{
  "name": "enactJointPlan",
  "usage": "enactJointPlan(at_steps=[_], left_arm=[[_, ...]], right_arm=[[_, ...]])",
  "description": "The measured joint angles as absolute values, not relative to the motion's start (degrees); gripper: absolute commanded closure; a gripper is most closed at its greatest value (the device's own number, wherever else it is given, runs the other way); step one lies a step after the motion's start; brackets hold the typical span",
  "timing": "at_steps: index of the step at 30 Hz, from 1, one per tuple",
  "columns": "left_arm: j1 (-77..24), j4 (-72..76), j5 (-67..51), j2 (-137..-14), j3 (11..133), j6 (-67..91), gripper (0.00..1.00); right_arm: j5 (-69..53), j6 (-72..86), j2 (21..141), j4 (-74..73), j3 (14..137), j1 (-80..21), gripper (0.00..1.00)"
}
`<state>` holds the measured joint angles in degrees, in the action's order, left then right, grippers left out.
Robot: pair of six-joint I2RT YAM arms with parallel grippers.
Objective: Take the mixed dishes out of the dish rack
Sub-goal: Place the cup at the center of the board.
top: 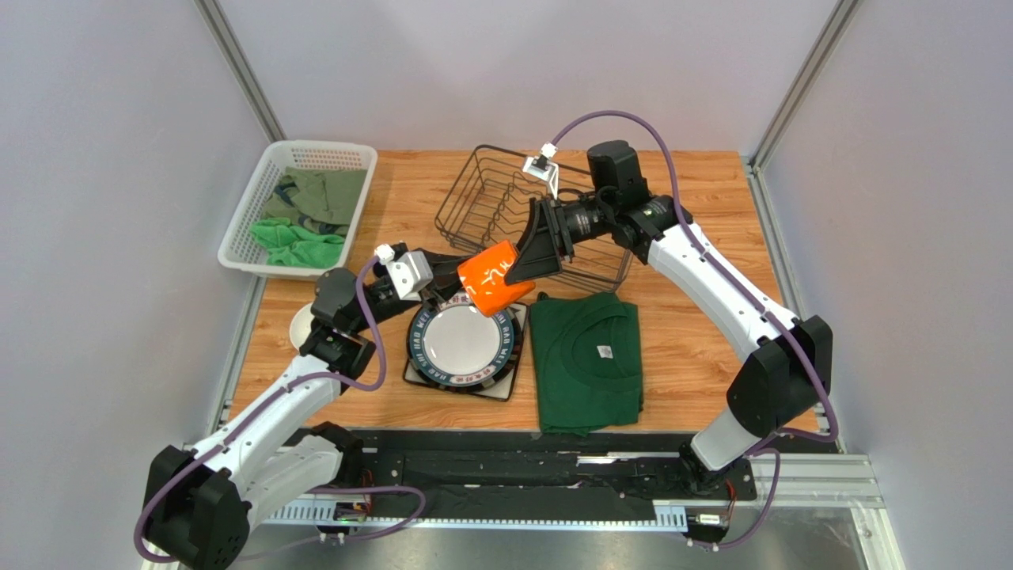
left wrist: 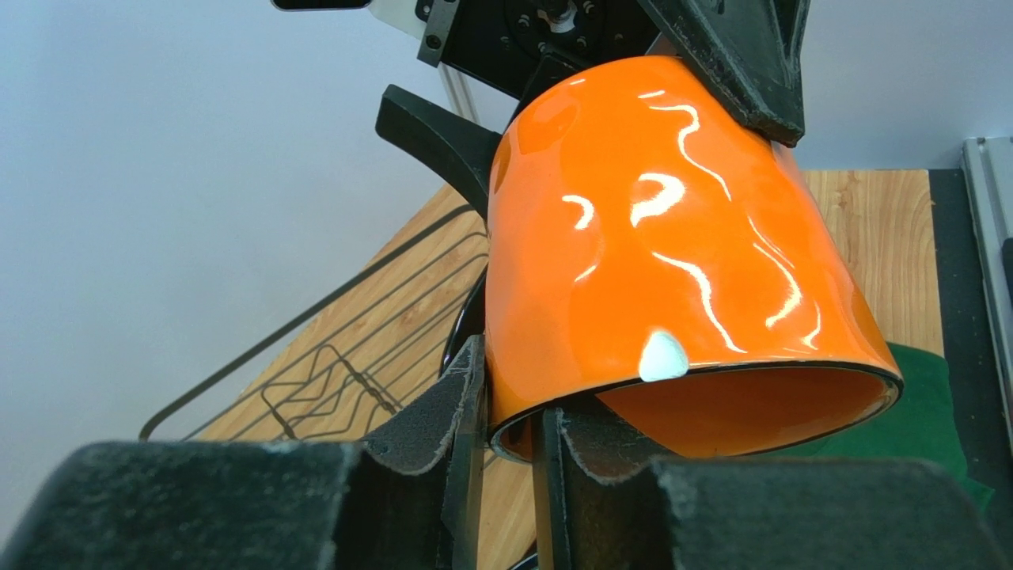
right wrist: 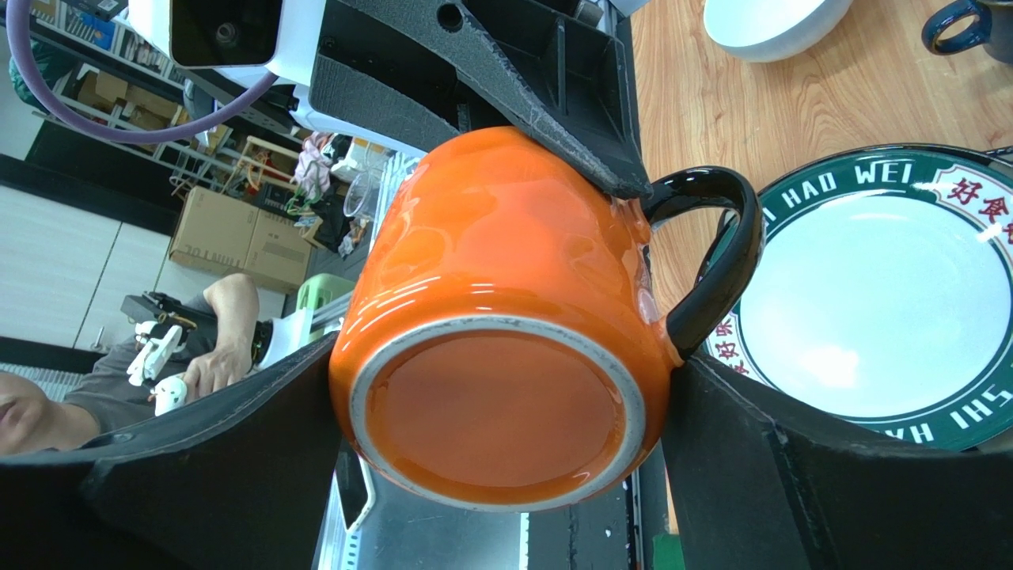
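Observation:
The orange mug [top: 495, 282] with a black handle hangs in the air between both grippers, high above a round dark-rimmed plate [top: 461, 340]. My left gripper [top: 461, 274] is shut on the mug's rim [left wrist: 559, 416], one finger inside and one outside. My right gripper [top: 534, 254] is shut on the mug's base end [right wrist: 499, 344], its fingers [right wrist: 761, 475] against both sides. The dark wire dish rack [top: 499, 202] stands behind and looks empty. The white bowl [right wrist: 773, 18] and the dark blue mug [right wrist: 957, 24] sit on the table on the left.
A white perforated basket [top: 244, 226] with green clothes stands at the back left. A folded dark green shirt [top: 586, 356] lies right of the plate. The round plate rests on a square dark-edged plate [top: 501, 387]. Black rails run along the near edge.

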<state>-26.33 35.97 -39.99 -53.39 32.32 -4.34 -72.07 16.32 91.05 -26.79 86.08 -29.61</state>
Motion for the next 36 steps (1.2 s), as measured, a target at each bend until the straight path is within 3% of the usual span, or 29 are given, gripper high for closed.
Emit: enactJointPlan(at_steps=[1, 4, 10, 36], left_arm=[[-26.3, 35.9, -40.0, -53.4, 32.3, -4.2, 1.00], [-26.4, 35.9, -40.0, -53.3, 32.3, -3.9, 1.00], [-26.5, 35.3, -39.7, -52.8, 32.3, -3.9, 1.00], [-25.3, 32.6, -39.3, -51.4, 31.9, -5.1, 1.00]], right_arm=[[-72.1, 16.2, 91.0, -27.0, 86.1, -29.6, 0.22], [-72.1, 15.6, 91.0, -27.5, 86.1, -29.6, 0.12], [-72.2, 14.7, 91.0, -28.4, 86.1, -29.9, 0.02], [-77.2, 15.2, 92.7, -28.8, 87.5, -25.6, 0.01]])
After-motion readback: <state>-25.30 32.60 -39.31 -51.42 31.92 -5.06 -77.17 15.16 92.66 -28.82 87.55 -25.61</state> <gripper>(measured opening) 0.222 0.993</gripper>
